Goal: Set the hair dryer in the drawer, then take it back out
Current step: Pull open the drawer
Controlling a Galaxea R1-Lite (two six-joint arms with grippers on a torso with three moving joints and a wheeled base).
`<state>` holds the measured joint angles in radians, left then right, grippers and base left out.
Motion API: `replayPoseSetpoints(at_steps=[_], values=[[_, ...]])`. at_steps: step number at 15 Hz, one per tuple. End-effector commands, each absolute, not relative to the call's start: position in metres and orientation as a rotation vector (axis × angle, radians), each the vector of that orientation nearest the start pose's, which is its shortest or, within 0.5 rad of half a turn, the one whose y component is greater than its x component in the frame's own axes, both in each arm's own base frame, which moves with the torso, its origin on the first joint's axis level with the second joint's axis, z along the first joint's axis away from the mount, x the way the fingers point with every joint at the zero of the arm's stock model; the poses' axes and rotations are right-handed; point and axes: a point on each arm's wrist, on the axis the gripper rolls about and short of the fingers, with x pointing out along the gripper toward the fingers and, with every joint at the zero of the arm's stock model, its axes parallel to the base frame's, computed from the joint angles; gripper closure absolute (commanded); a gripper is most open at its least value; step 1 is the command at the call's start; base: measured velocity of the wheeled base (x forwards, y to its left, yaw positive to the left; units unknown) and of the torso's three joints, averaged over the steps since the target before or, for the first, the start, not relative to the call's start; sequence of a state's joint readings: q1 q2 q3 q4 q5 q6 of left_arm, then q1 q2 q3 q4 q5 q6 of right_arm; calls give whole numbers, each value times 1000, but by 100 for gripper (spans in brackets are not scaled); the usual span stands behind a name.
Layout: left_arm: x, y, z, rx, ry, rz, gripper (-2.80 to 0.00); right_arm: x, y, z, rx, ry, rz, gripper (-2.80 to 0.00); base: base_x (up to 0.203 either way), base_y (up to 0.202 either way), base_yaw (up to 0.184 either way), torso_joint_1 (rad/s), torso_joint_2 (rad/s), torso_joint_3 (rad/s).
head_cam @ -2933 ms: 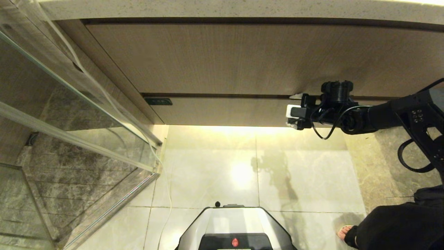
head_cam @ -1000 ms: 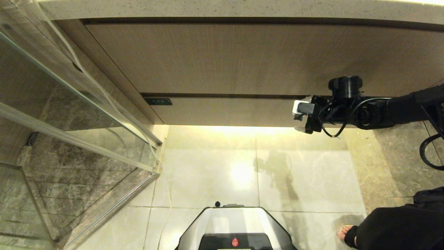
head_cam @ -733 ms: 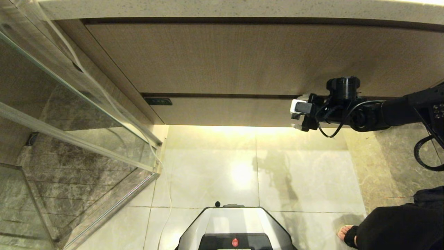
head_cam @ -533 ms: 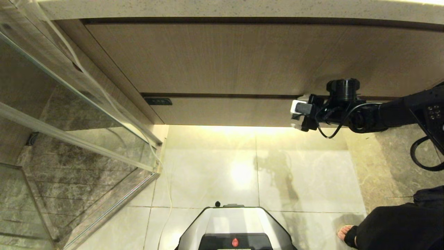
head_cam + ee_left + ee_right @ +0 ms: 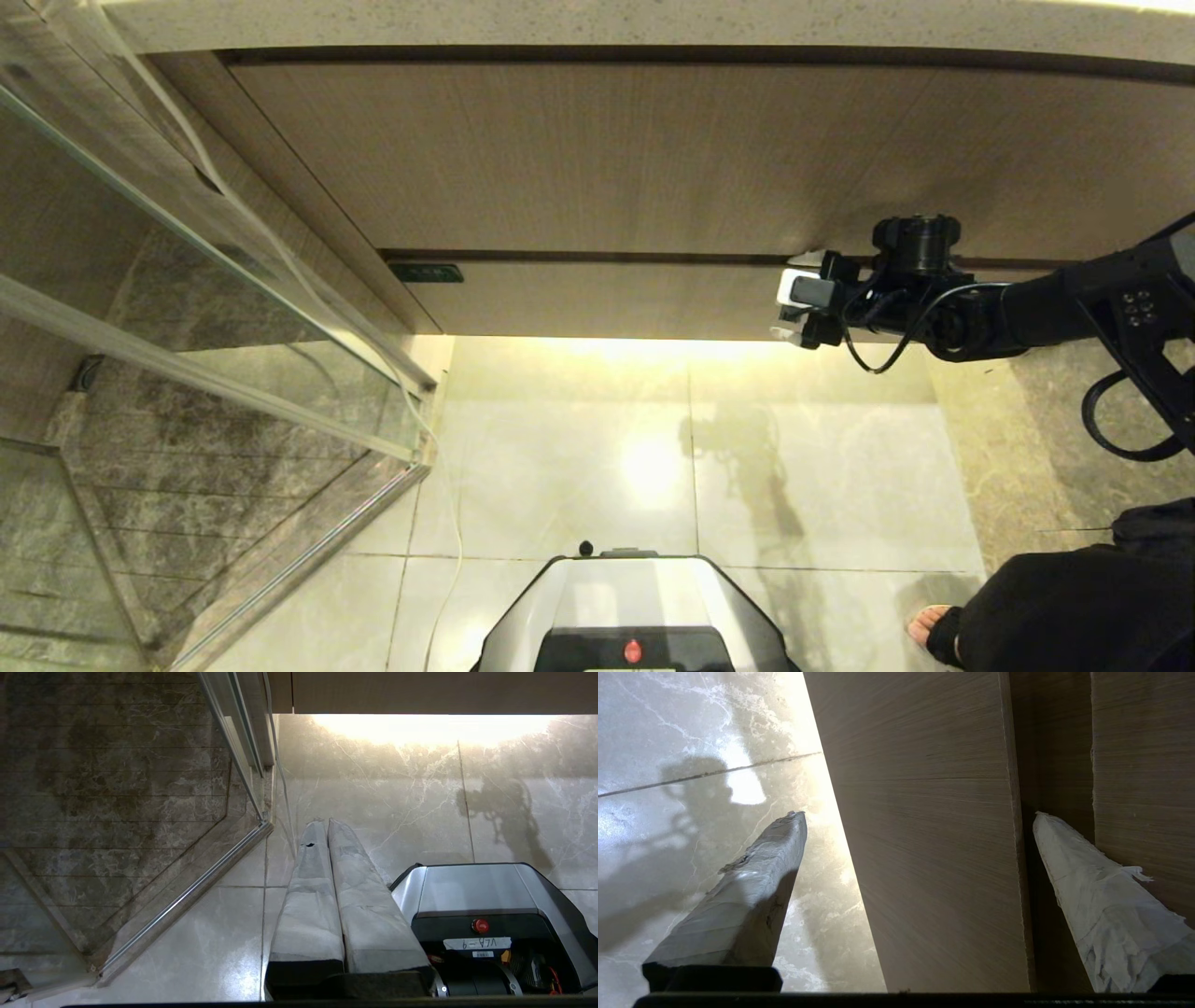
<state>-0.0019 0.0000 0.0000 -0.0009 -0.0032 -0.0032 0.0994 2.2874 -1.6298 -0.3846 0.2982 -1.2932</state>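
The drawer (image 5: 597, 159) is shut; its wide light-brown wood-grain front runs under the stone counter edge. A narrower wood panel (image 5: 607, 299) sits below it, with a dark gap between the two. My right gripper (image 5: 789, 294) reaches in from the right and stands open at that gap. In the right wrist view the right gripper (image 5: 919, 814) straddles the lower panel (image 5: 934, 835), one finger lying in the dark gap, the other over the floor. Nothing is between the fingers. The hair dryer is out of view. My left gripper (image 5: 325, 821) hangs shut over the floor beside the base.
A glass shower partition (image 5: 187, 308) with a metal rail stands at the left. A thin white cord (image 5: 456, 523) trails down beside it. My base (image 5: 635, 607) is at the bottom centre. A person's leg and sandalled foot (image 5: 934, 625) are at the bottom right.
The right gripper has hardly moved along the gap between the panels and stayed open. The drawer has not moved.
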Motion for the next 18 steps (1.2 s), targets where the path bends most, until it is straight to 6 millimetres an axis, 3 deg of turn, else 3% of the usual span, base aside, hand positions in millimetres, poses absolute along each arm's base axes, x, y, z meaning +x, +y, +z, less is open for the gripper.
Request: replayPoseSetpoints(at_steps=[1, 6, 14, 18], values=[[-23, 0, 76, -3, -2, -5, 0, 472, 54, 155, -1251, -22, 519, -280, 0, 0, 0, 0, 0, 0], [-23, 0, 76, -3, -1, -5, 0, 479, 55, 147, -1260, -43, 530, -280, 0, 0, 0, 0, 0, 0], [-23, 0, 76, -3, -2, -5, 0, 491, 56, 119, -1259, -13, 551, -280, 0, 0, 0, 0, 0, 0], [-23, 0, 75, -4, 0, -5, 0, 487, 49, 108, -1234, 137, 590, -280, 0, 0, 0, 0, 0, 0]])
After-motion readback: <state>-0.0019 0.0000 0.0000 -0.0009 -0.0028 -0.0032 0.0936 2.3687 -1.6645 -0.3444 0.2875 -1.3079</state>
